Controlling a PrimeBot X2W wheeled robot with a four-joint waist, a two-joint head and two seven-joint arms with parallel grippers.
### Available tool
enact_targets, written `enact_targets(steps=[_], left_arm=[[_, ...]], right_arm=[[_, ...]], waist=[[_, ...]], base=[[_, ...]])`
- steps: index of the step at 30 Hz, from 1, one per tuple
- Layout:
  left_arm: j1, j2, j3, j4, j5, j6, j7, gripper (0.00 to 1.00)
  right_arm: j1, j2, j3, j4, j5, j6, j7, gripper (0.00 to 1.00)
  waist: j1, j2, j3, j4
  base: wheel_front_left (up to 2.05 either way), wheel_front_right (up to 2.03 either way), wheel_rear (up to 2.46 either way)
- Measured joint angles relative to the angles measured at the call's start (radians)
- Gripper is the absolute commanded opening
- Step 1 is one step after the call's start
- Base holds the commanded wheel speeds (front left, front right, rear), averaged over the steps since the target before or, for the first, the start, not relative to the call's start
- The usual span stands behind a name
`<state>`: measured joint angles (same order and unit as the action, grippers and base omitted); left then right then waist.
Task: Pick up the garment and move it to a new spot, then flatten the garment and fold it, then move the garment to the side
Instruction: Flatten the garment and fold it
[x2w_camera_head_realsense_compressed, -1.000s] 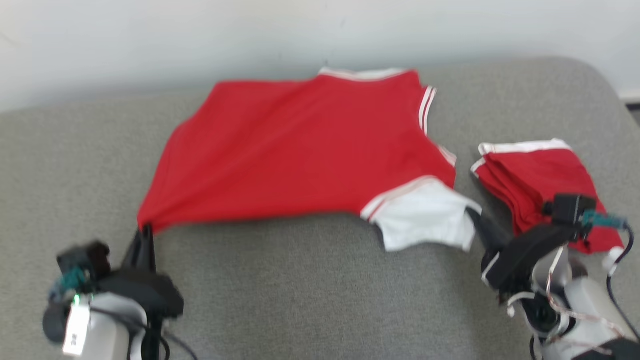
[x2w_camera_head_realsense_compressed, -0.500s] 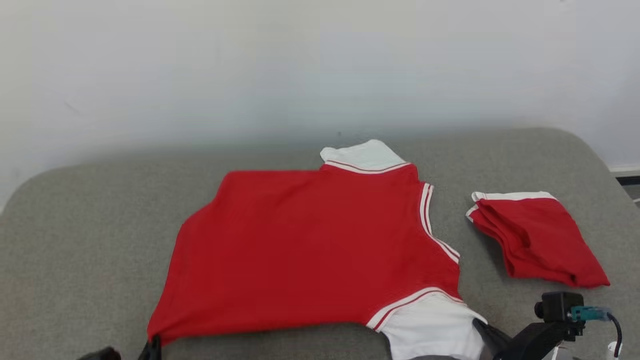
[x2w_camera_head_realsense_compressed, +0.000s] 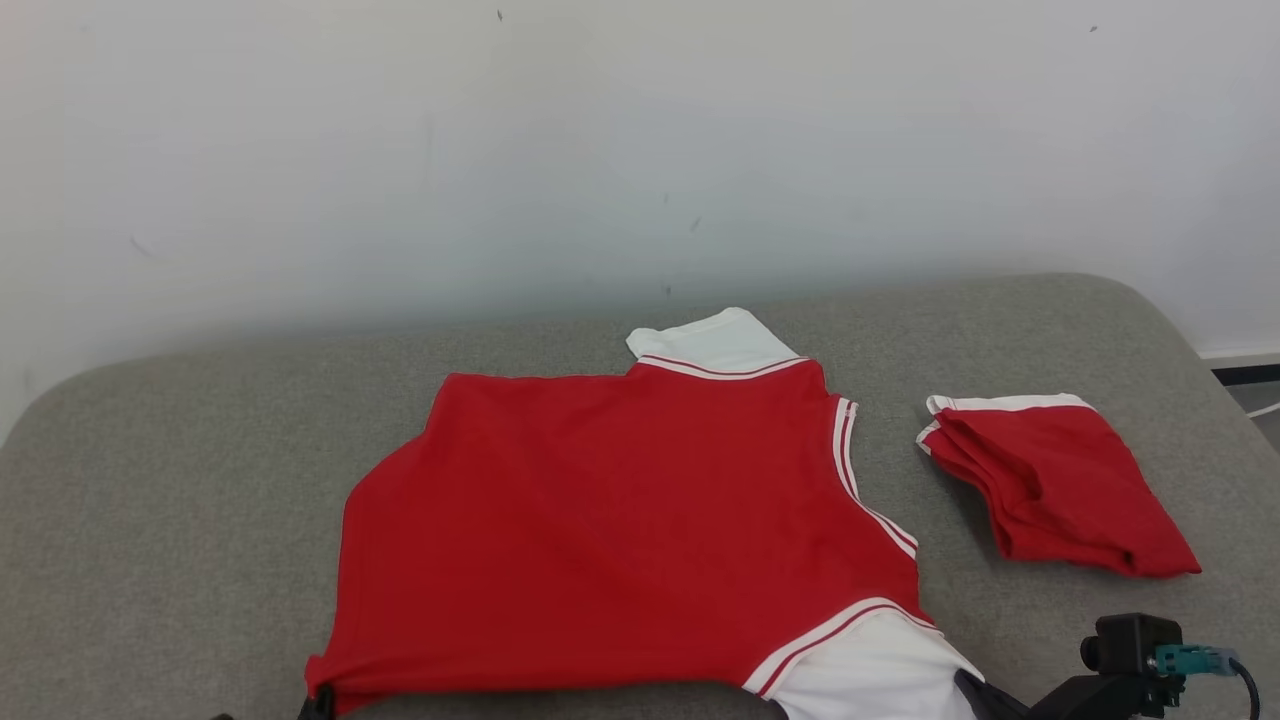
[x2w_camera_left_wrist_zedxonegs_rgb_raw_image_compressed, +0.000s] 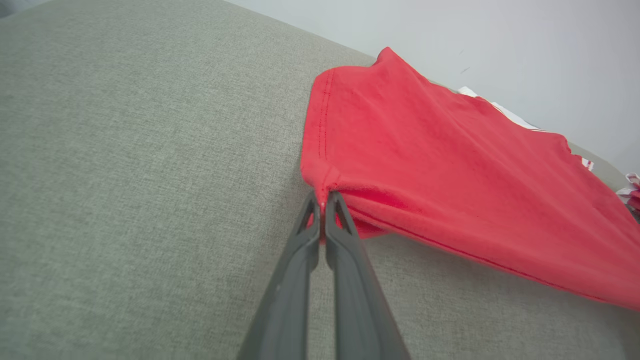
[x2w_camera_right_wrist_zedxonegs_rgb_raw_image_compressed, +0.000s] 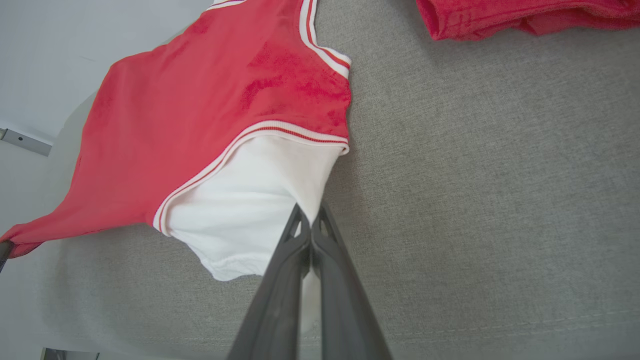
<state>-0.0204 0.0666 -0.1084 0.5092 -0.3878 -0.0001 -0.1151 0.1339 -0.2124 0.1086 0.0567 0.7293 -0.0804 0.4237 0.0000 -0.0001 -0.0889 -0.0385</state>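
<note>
Garment: a red shirt with white sleeves lay spread near the middle of the grey surface.
Left gripper: it was closed on the near left hem corner, pinching a small fold of red cloth.
Right gripper: it was closed on the edge of the near white sleeve, at the shirt's near right corner.
Direction: from both grippers the shirt stretched away toward the far side and the pale wall.
Long axis: it ran left to right, with the hem at the left and the shoulders at the right. The near edge was drawn between the two grippers.
Nearer arm: neither was nearer, since each held its own end of that near edge.
Lift: the left wrist view showed the held hem corner raised a little off the surface.
Neighbour: a folded red garment lay to the right, apart from the shirt, on the right gripper's side.
Judgement: this looked like the flattening step. The coming move probably depended on both ends of the near edge being drawn or lowered evenly, so that the cloth lay smooth.
</note>
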Motion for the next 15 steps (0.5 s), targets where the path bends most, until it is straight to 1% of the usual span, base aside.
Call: enact_targets(steps=[8, 10, 13, 15], left_arm=[[-0.011, -0.001, -0.03, -0.037, -0.001, -0.002, 0.03, 0.0], [-0.03, -0.002, -0.039, -0.043, 0.0, -0.009, 0.046, 0.0], [-0.079, -0.002, -0.045, -0.058, 0.003, -0.009, 0.071, 0.0], [-0.131, 0.001, -0.051, -0.067, 0.012, -0.009, 0.088, 0.0]], right_arm=[[-0.03, 0.007, 0.038, -0.037, -0.001, 0.0, 0.035, 0.0], [-0.052, 0.003, 0.049, -0.037, -0.006, 0.0, 0.049, 0.0], [-0.111, -0.001, 0.059, -0.04, -0.011, 0.001, 0.071, 0.0], [-0.177, -0.008, 0.058, -0.04, -0.012, 0.003, 0.08, 0.0]], waist=[[0.0001, 0.0001, 0.036, 0.0], [0.0, 0.0001, 0.051, 0.001], [0.0001, 0.0001, 0.079, 0.003], [0.0001, 0.0002, 0.102, 0.005]], base=[[0.0, 0.0, 0.0], [0.0, 0.0, 0.0], [0.0, 0.0, 0.0], [0.0, 0.0, 0.0]])
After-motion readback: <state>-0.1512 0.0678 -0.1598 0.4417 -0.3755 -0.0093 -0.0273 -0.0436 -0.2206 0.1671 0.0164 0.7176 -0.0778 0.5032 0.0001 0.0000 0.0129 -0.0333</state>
